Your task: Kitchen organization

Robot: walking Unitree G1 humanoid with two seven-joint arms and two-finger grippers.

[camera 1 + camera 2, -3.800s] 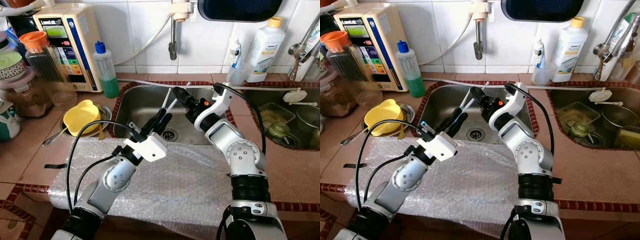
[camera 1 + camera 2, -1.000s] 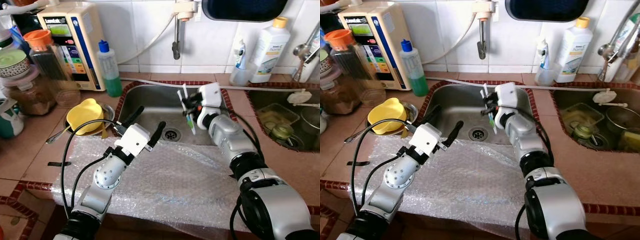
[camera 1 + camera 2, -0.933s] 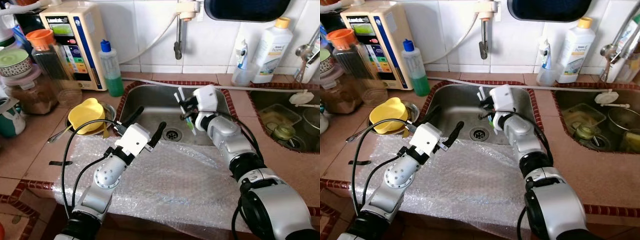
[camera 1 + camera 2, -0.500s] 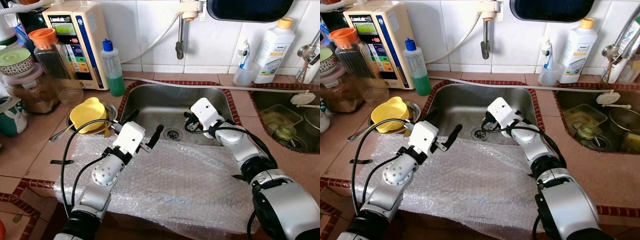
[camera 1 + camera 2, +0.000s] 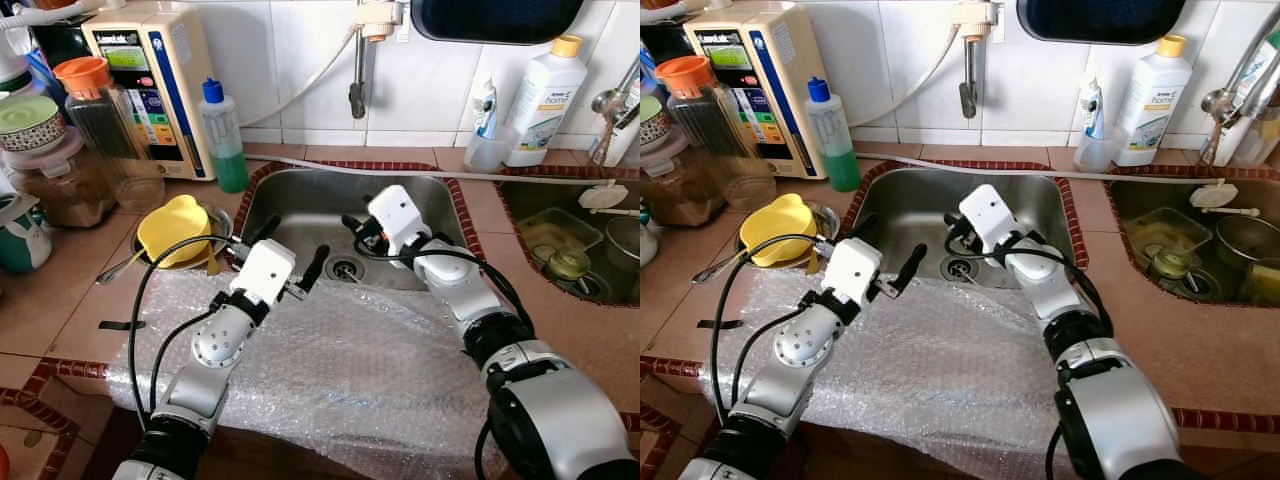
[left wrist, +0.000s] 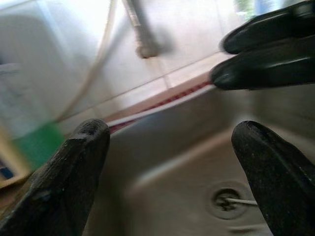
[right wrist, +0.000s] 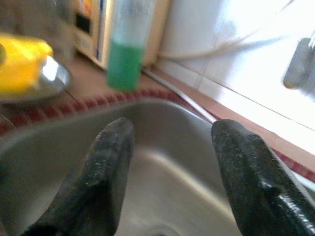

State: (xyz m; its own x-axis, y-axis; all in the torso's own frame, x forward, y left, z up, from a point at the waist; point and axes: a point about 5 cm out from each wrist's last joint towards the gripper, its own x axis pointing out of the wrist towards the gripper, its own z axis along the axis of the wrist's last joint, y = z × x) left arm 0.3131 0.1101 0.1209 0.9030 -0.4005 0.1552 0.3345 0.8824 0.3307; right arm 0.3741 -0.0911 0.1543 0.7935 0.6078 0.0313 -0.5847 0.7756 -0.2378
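Note:
The steel sink [image 5: 300,200] lies ahead, its drain [image 5: 345,268] at the near side. My right gripper [image 5: 352,226] reaches down into the basin and points left. In the right wrist view the right gripper [image 7: 172,172] is open, with bare sink wall between its fingers. My left gripper [image 5: 293,250] hovers at the sink's near rim, open and empty, one finger [image 5: 316,266] beside the drain. The left wrist view looks between the left fingers [image 6: 64,187] at the drain [image 6: 224,199], where a thin white stick [image 6: 238,201] lies. My right gripper's black fingers [image 6: 266,49] cross that view.
Bubble wrap [image 5: 340,370] covers the counter in front of the sink. On the left are a yellow cup [image 5: 172,225] in a metal dish, a green-liquid bottle [image 5: 223,135], a water purifier [image 5: 150,80] and jars [image 5: 95,120]. A second sink [image 5: 570,250] with dishes is at the right.
A second ago my right gripper held toothbrushes above the sink; now it is lower and further left in the basin, open with nothing in it. My left gripper has moved lower and opened.

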